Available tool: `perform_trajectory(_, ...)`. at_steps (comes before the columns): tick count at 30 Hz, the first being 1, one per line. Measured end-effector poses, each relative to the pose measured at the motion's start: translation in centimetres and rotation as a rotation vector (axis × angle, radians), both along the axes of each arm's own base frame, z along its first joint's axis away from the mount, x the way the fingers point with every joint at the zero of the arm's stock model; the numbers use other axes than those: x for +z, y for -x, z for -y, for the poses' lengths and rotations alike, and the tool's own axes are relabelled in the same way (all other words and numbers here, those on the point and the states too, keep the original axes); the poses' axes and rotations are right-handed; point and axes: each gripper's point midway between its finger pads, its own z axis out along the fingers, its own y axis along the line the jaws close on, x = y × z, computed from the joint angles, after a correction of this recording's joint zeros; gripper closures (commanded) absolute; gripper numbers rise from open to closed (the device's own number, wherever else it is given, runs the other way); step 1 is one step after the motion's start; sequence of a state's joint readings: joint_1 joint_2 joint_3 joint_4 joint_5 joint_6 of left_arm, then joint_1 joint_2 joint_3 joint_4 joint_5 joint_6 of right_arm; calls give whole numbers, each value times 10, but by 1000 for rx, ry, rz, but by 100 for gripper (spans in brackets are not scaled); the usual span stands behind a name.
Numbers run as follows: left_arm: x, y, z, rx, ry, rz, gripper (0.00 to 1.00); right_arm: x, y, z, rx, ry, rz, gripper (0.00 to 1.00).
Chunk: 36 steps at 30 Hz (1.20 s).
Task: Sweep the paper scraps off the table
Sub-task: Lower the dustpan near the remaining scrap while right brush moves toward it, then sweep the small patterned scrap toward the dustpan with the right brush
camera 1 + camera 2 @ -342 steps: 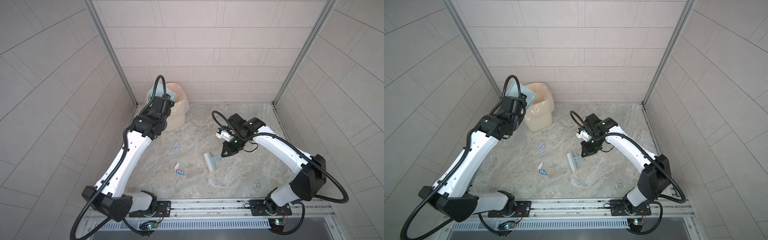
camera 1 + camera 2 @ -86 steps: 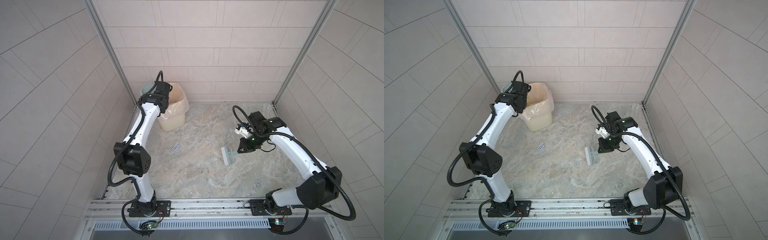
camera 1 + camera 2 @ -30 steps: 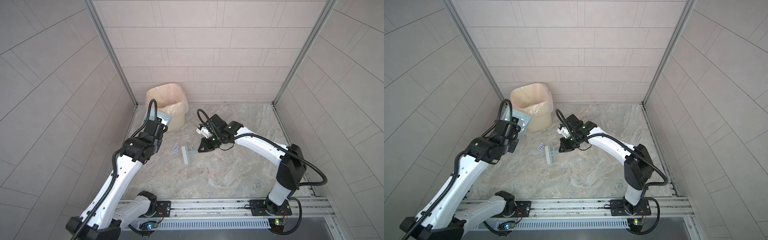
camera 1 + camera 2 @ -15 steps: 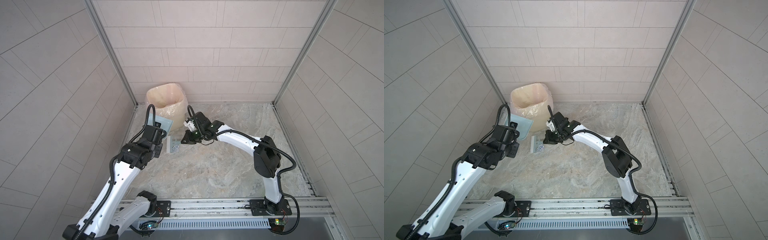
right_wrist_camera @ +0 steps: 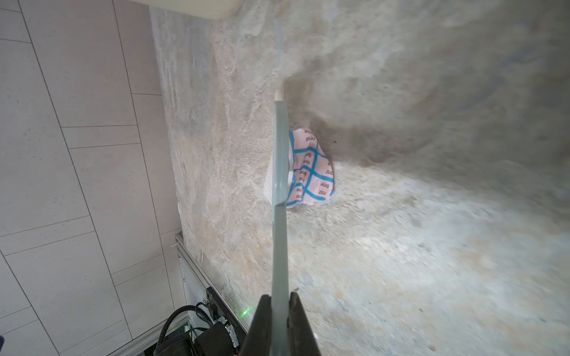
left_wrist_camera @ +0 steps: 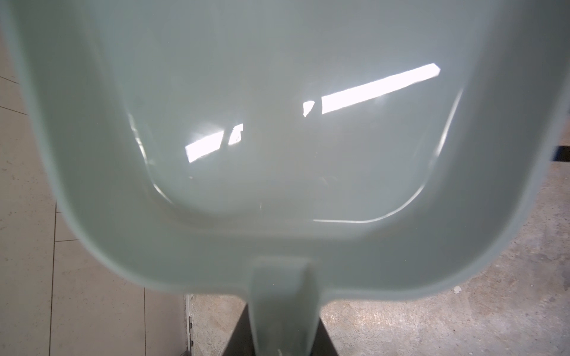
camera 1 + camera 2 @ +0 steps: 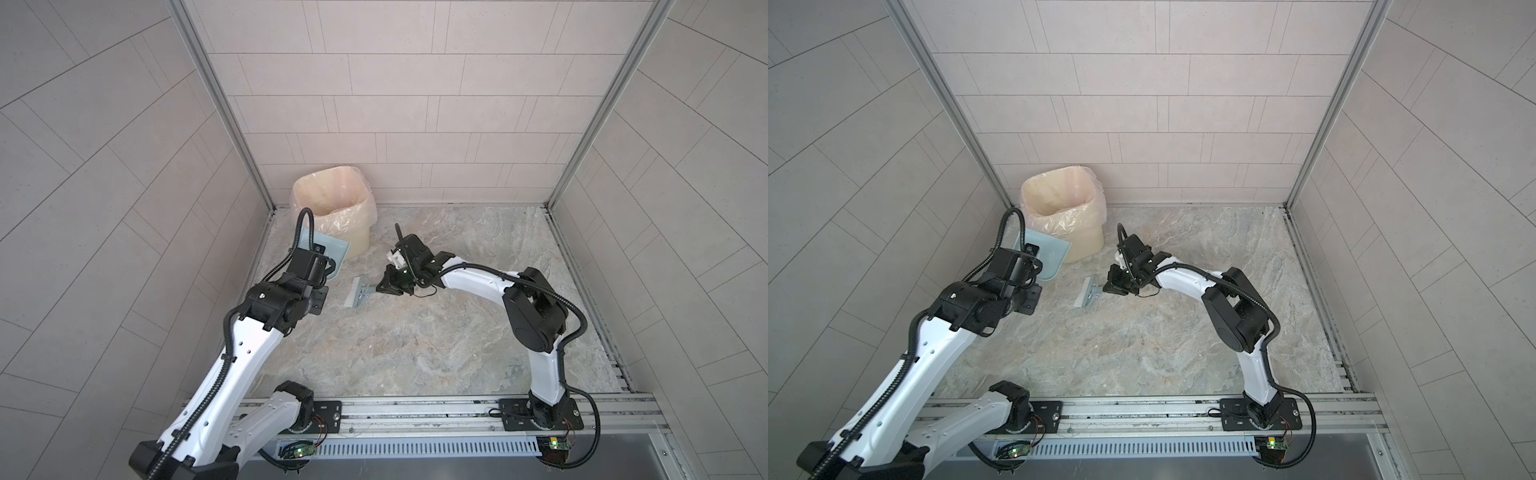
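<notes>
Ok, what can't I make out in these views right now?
- Right wrist view: paper scrap partly behind the brush.
- Left wrist view: dustpan fills it; its front lip is cut off and most of the table is hidden.
- Both top views: bin contents hidden behind the near rim.

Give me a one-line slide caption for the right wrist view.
Right gripper shut on the brush, its head beside a blue-grid paper scrap on the table.
</notes>
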<state>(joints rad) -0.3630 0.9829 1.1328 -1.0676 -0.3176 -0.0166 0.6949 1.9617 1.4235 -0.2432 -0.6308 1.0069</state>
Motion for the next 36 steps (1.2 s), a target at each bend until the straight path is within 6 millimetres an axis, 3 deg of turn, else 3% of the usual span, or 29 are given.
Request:
perform_trajectory(9,-8,-2,10,-25,4,-29,100,16,38,99,-122,38,-36,100)
perform_trajectory(14,-24,-3,23,-64,0,-72,100,17,48,156,-211,90,-67,100)
perform_trajectory(18,-39,-3,42,-116,5,-121,100,39,47,168,-176,155,-30,100)
perform_trajectory(22,-57,1,75,-203,22,-183,100,90,33,171,-96,198,123,100)
perform_trajectory(25,-73,7,102,-272,25,-247,100,111,27,182,-47,247,202,100)
perform_trajectory(30,-102,22,136,-344,40,-373,100,106,16,204,63,404,214,100)
perform_trajectory(36,-124,42,165,-409,79,-448,100,88,12,221,252,602,188,100)
